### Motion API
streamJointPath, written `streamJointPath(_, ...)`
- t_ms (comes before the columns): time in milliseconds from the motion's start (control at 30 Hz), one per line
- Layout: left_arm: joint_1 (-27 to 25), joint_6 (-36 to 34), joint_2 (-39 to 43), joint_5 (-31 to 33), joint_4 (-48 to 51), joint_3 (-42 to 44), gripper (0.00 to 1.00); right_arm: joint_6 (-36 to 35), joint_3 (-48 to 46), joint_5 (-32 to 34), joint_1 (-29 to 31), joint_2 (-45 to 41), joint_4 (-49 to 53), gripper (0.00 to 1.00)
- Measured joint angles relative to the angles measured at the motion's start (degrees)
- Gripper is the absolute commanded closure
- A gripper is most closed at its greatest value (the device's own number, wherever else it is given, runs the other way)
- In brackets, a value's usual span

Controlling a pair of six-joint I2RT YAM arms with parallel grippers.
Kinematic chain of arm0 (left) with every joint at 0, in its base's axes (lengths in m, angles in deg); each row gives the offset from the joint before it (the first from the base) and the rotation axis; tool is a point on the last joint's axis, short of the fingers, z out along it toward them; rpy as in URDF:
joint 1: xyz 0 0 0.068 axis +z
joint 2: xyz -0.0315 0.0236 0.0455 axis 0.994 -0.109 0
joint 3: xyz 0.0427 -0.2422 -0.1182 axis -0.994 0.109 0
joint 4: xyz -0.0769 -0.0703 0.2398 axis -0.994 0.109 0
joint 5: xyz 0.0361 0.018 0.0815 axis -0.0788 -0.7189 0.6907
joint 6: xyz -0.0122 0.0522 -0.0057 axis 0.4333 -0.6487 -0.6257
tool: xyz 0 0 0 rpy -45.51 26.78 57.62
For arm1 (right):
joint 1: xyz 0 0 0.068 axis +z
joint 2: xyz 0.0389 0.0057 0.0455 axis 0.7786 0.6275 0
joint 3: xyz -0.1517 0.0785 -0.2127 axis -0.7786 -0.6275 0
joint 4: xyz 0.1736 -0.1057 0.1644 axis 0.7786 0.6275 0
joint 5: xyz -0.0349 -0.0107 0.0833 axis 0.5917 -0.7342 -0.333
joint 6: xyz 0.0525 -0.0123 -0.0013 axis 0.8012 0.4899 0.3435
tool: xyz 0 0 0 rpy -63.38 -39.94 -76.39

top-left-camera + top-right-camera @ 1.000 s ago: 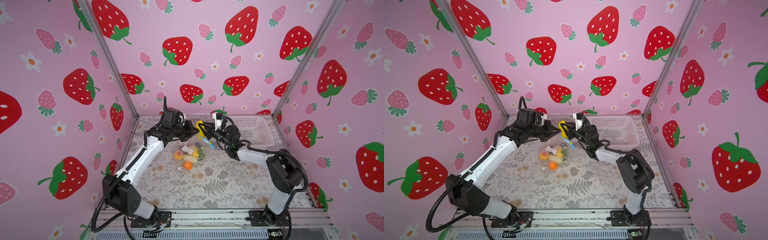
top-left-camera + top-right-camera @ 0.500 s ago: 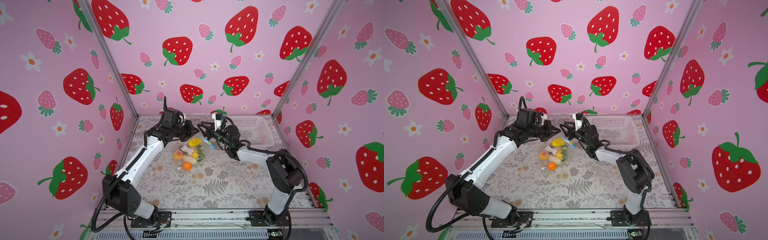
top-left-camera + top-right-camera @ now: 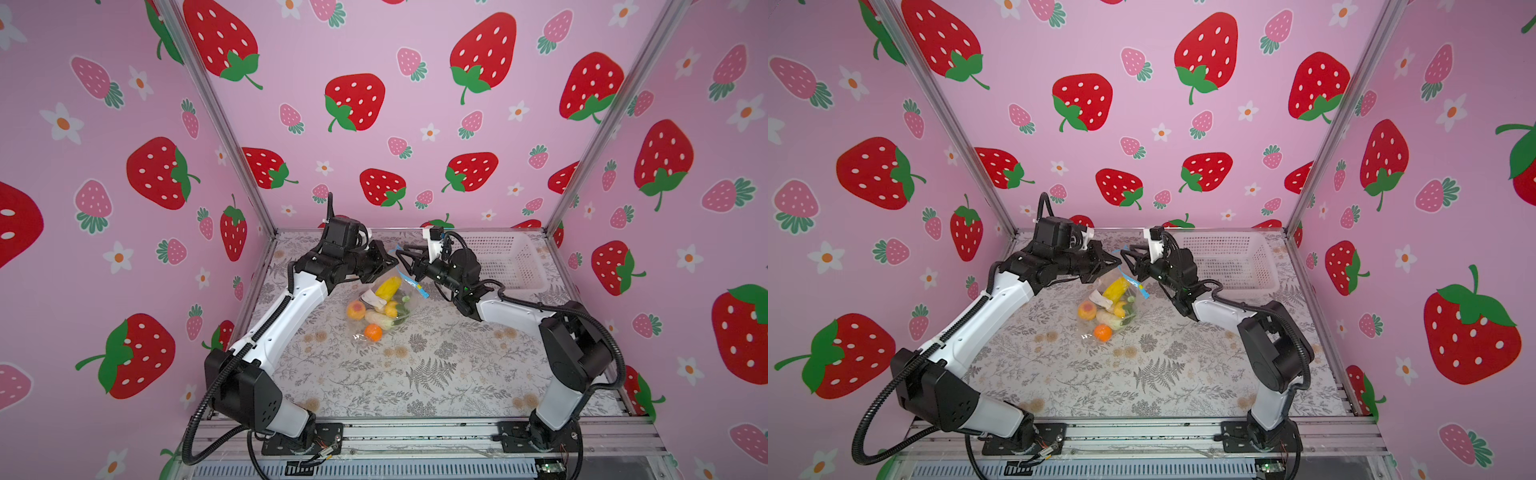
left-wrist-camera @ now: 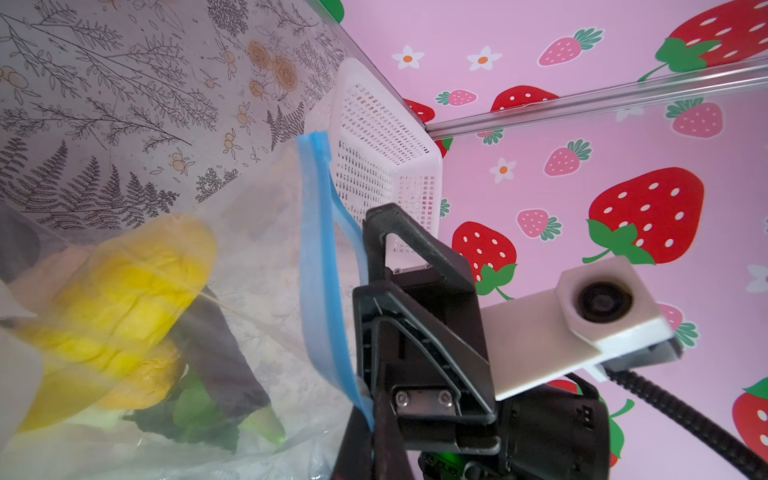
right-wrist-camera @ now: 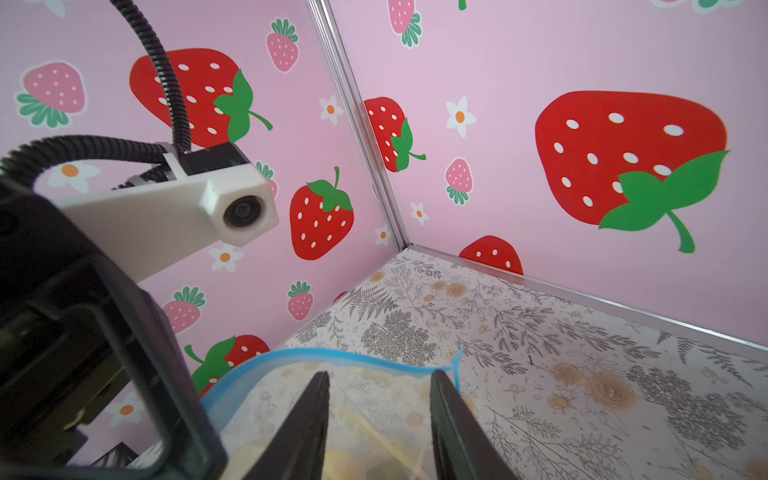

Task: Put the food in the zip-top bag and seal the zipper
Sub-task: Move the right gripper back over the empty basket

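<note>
While the left gripper (image 3: pixel 390 261) is clamped tight on one top corner of the bag (image 3: pixel 400 282), pinching it at the blue strip (image 3: pixel 415 286) along its mouth, the right gripper (image 3: pixel 402 257) sits almost tip to tip with it. The right gripper's two fingers (image 5: pixel 309 415) are spread apart with nothing pinched between them. In the right wrist view the strip (image 5: pixel 332 354) curves across just past their tips, and clear plastic with something yellow shows in the gap.

From the left gripper's tip the bag hangs mouth up, and its lower end rests on the table (image 3: pixel 415 374), below both grippers and on their near side. In the left wrist view the two sides of the strip (image 4: pixel 320 266) bow away from each other, so the mouth gapes.

All the food in view shows through the plastic. A banana (image 3: pixel 387 287) lies highest, just under the grippers and beside a white label (image 3: pixel 368 296). Lower down come a lemon (image 3: pixel 390 308) and a white radish (image 3: pixel 376 319). A peach (image 3: pixel 356 309) lies off toward the left gripper's side. An orange (image 3: pixel 373 331) sits lowest, farthest from both grippers, in the bag's bottom corner.

A white basket (image 3: pixel 511 266) stands behind the right gripper's wrist, alongside its arm and well apart from the bag.
</note>
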Motion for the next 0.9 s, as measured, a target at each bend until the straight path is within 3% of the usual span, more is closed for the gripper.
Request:
streamJointPath(300, 0.0, 0.0, 0.0, -0.02, -0.07, 0.0, 1.0, -7.26, -1.53, 6.05, -0.04, -10.97, 9.4, 0.6)
streamJointPath(433, 0.0, -0.02, 0.17, -0.02, -0.09, 0.15, 1.0, -8.52, -8.2, 9.84, -0.9, -17.57, 10.58, 0.7)
streamJointPath(700, 0.02, -0.04, 1.31, -0.24, -0.37, 1.18, 1.0, -6.67, -23.26, 20.85, -5.38, -29.03, 17.33, 0.69)
streamJointPath(900, 0.02, -0.04, 1.75, -0.63, -0.61, 1.9, 1.0, -1.75, -29.11, 23.3, -13.03, -32.0, 25.88, 0.68)
